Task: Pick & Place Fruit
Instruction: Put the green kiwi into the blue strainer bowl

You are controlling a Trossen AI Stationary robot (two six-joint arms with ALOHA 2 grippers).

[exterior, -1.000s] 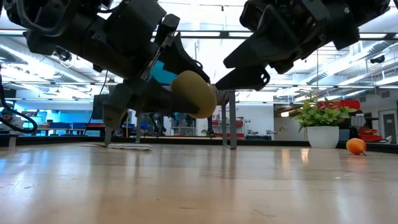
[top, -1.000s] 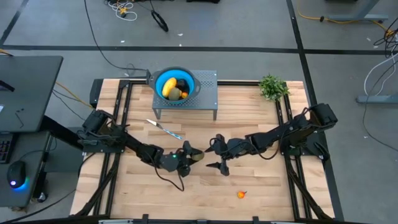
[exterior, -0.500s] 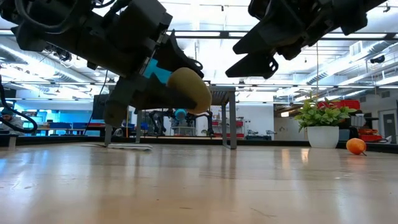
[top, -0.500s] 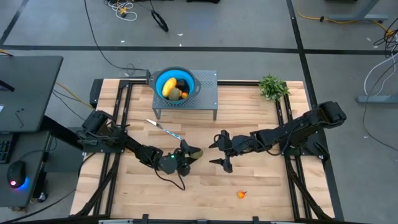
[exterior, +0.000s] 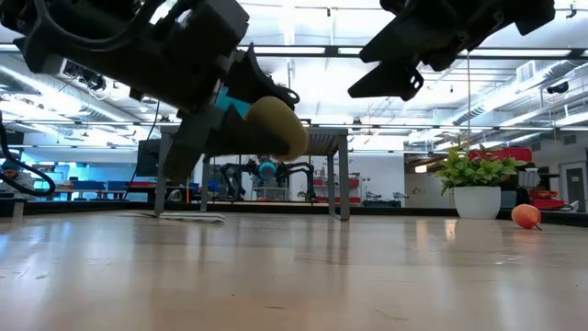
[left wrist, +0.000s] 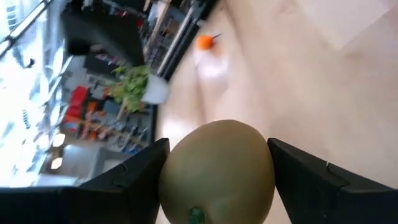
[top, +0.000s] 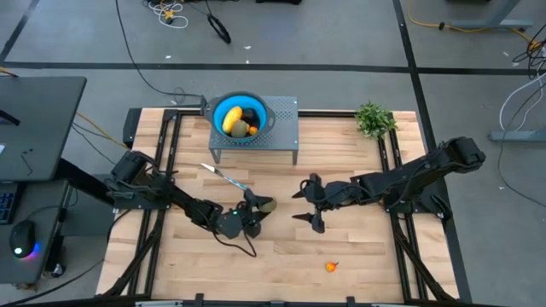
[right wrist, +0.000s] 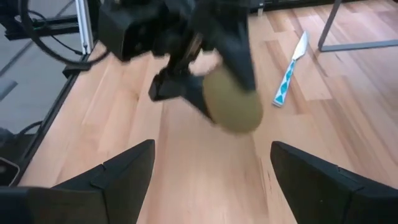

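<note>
The left claw (top: 258,207) clamps an olive-brown oval fruit (top: 266,205) across its middle, lifted clear of the counter (top: 358,247) near centre. It looks smooth, rigid, probably light (a toy, likely slippery). The right claw (top: 310,205), at its three o'clock, gapes wide, holding nothing.

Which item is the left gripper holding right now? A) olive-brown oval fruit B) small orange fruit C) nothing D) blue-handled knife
A: the olive-brown oval fruit sits clamped between the left gripper's fingers, lifted off the table in the low view; the right gripper hangs open and empty nearby.
</note>
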